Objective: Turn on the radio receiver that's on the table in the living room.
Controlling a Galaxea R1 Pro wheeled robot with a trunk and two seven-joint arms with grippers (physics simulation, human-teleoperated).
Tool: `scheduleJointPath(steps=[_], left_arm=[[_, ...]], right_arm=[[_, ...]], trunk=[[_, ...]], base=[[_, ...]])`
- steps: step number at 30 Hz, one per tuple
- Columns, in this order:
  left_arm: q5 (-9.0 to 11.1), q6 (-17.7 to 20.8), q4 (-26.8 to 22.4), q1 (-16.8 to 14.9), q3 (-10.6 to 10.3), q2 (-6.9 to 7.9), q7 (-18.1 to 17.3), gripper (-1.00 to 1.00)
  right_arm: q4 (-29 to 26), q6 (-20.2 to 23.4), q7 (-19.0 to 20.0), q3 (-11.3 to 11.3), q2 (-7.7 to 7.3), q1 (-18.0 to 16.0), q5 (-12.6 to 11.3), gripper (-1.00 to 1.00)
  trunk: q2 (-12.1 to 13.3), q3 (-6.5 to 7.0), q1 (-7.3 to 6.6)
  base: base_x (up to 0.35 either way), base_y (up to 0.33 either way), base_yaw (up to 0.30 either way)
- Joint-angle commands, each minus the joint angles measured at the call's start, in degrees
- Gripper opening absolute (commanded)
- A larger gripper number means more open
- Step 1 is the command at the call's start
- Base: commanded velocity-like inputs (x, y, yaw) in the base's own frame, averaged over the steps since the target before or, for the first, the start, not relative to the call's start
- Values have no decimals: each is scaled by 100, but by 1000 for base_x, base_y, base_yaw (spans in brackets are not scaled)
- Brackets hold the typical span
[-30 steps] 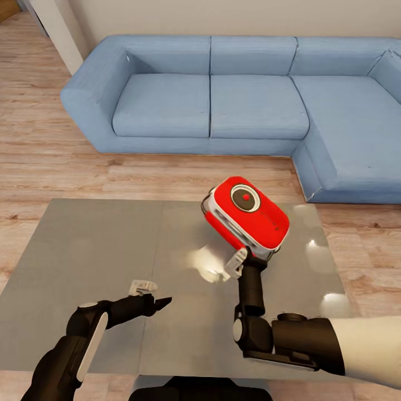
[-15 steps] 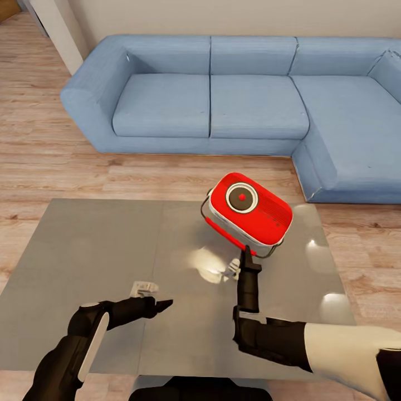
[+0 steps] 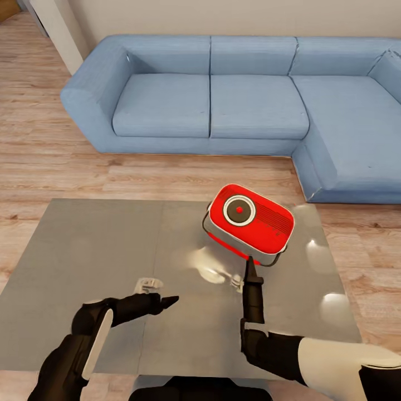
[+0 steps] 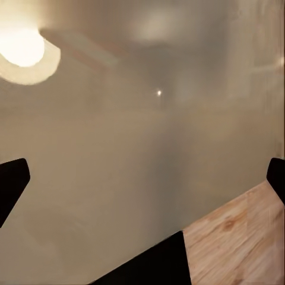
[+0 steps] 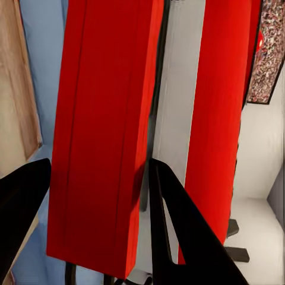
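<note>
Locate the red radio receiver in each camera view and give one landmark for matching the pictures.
Head view: the radio receiver is held up right of centre above the table, dial facing up, just beyond the right tool.
Left wrist view: not in it; this view looks at the glossy tabletop.
Right wrist view: its red body is close up between the dark fingers.
Shared landmark: the blue sofa, seen beside the radio.

Radio receiver [image 3: 250, 221]: red face, white-ringed dark dial w/ red centre, fine slotted grille at 3 o'clock of dial, white edge band, red handle on thin dark wire arms. Table [image 3: 100, 245]: glossy grey-brown, pale light glare spots, one seam line. Sofa [image 3: 234, 94]: plain light blue. Floor [image 3: 50, 161]: light wood planks. Both arms black w/ white panels.
</note>
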Motion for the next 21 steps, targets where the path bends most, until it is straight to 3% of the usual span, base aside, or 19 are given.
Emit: scheduleJointPath(steps=[1,3,6,13,21], left_arm=[[11,43,-85,0,-2,-76,-3,100],[28,268,-297,-7,-8,-237,-7,100],[40,464,-390,-151,-5,-365,-8,100],[48,624,-444,-298,-4,-485,-29,100],[53,642,-455,-430,-4,-589,-35,100]], right_arm=[[43,1,-3,8,15,25,59,-100],[105,6,-2,11,100,61,101,-100],[130,25,-8,48,181,184,150,-100],[144,68,1,538,263,441,284,-100],[531,36,54,682,417,729,318,-100]], trunk=[[0,0,0],[0,0,0],[0,0,0],[0,0,0],[0,0,0]], base=[[0,0,0],[0,0,0],[0,0,0],[0,0,0],[0,0,0]])
